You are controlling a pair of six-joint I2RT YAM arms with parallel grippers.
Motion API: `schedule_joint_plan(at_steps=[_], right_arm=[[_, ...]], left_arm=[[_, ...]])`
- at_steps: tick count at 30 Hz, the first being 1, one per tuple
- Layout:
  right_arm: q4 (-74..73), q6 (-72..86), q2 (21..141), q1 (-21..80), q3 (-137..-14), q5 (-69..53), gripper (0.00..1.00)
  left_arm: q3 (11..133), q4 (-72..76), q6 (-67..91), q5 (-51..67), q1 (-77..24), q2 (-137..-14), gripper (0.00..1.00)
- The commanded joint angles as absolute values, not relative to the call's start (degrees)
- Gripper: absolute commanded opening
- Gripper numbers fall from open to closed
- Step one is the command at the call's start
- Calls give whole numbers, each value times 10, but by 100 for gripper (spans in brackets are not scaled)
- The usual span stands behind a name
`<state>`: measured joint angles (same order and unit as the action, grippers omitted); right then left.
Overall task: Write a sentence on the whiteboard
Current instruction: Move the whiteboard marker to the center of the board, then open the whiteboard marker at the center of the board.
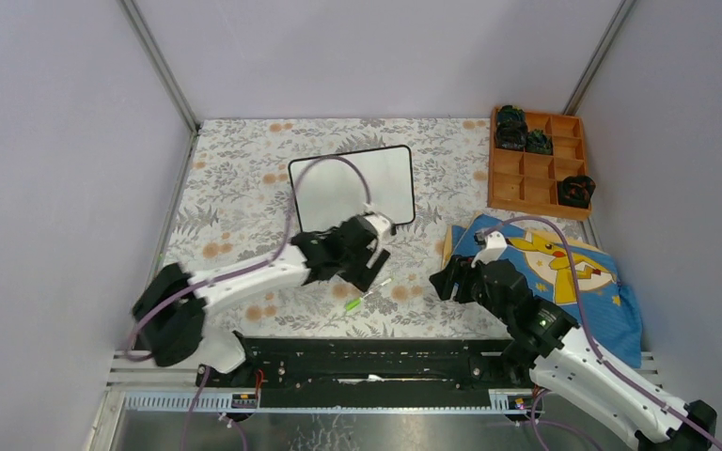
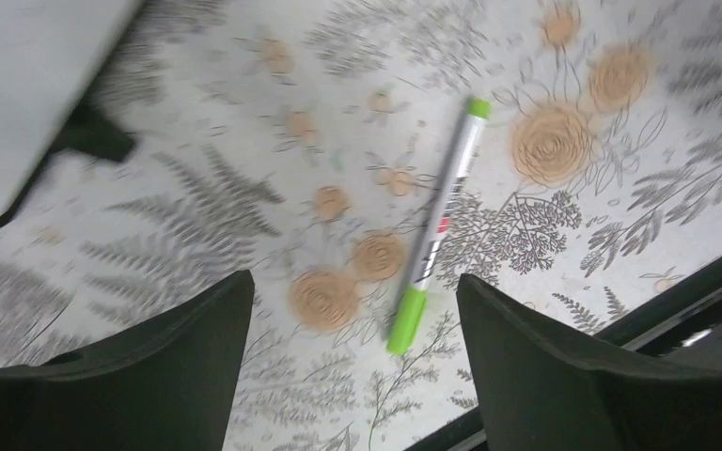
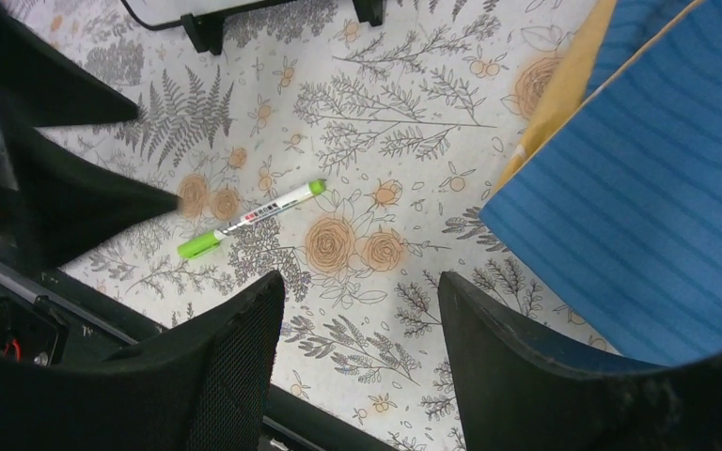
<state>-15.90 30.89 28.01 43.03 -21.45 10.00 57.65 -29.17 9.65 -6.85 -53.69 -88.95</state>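
Lab test cell: grey panel walls (image 1: 47, 141), aluminium posts (image 1: 158, 64).

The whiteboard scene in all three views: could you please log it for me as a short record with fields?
whiteboard: rests on the floral cloth, no writing visible
sentence: not yet written
marker: green-ended, lying flat on the cloth nearer than the board, held by neither hand
left hand: open, over the marker, not touching it
right hand: open, empty, next to the blue printed fabric
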Motion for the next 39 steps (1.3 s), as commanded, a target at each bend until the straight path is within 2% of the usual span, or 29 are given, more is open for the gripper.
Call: schedule_joint_plan(at_steps=[1,10,14,20,29,39], right_arm=[[-95,292,328,434,-238,56,67],[85,253,629,442,-345,-92,63],[102,220,761,453,-426,-115,63],[92,194,900,455,-501,-140,65],[77,190,976,455,-522,-155,65],[63,194,947,456,-459,-159,65]], left_arm=[[526,-270,182,-156,-507,-736,88],[399,-205,199,-247,-503,-441,90],[384,-184,199,-271,-504,-389,90],[392,-199,205,-281,-505,-384,91],[394,-205,207,-287,-510,-375,91],[398,-205,204,-279,-511,-388,91]])
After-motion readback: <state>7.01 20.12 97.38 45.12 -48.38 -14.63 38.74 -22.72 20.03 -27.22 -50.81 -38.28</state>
